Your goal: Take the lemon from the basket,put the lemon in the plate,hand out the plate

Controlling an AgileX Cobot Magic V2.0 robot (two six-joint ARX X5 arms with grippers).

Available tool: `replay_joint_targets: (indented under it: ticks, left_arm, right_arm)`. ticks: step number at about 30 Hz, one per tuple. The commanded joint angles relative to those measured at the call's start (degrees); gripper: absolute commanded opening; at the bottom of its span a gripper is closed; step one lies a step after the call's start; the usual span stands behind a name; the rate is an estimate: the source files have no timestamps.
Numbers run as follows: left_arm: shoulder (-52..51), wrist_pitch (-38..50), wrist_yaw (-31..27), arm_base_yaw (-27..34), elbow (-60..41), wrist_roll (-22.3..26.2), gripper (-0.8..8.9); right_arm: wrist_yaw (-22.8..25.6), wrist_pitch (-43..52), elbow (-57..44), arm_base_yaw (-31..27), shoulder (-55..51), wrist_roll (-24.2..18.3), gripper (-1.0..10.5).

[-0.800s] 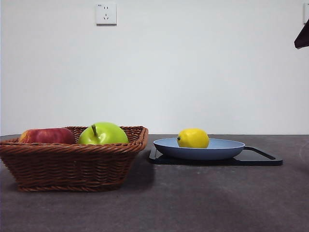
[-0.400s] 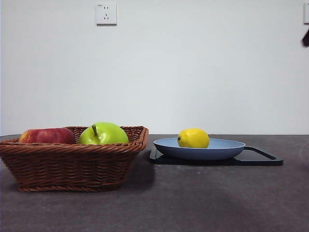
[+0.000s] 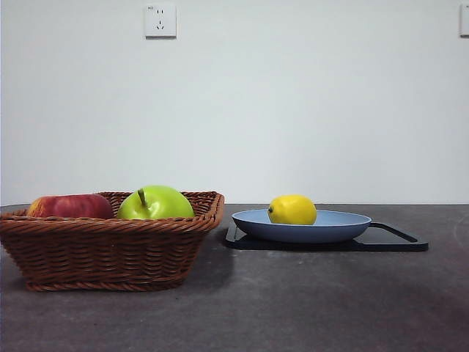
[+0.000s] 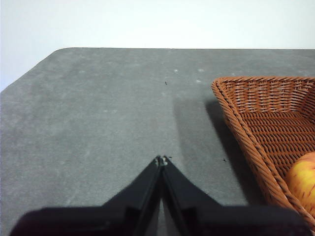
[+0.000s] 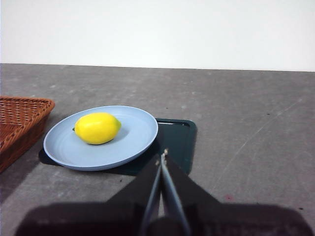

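Lemon (image 3: 292, 210) in plate (image 3: 344, 229), apples (image 3: 155, 202) in basket (image 3: 110, 253)

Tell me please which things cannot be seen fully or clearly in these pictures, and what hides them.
- Black flat tray: the light-blue round plate covers its middle in both front and right wrist views.
- Red apple and green apple: the brown woven basket's wall hides their lower parts, front view.
- Basket and red apple: cut by the picture edge, left wrist view.
- Small yellow lemon: underside hidden.
- Wall socket: markings too small.
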Motion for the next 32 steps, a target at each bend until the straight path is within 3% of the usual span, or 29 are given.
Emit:
replay_joint_targets:
  ticks: [1, 15, 32]
  left_arm:
    - [-0.2, 0.3, 0.0, 0.2, -0.6, 0.0, 0.08]
    - [-0.2, 0.3, 0.0, 0.2, -0.6, 0.0, 0.08]
    - [-0.2, 0.3, 0.0, 0.2, -0.6, 0.0, 0.08]
  right_arm:
    - [-2.7, 1.5, -1.5, -2.4, -1.4, -0.4, 0.0]
    - [-2.6, 1.3, -7.2, -6.8, -5.1, -1.0, 0.0]
    - [-2.3, -1.0, -7.6, -6.8, -5.0, 0.0, 0.0]
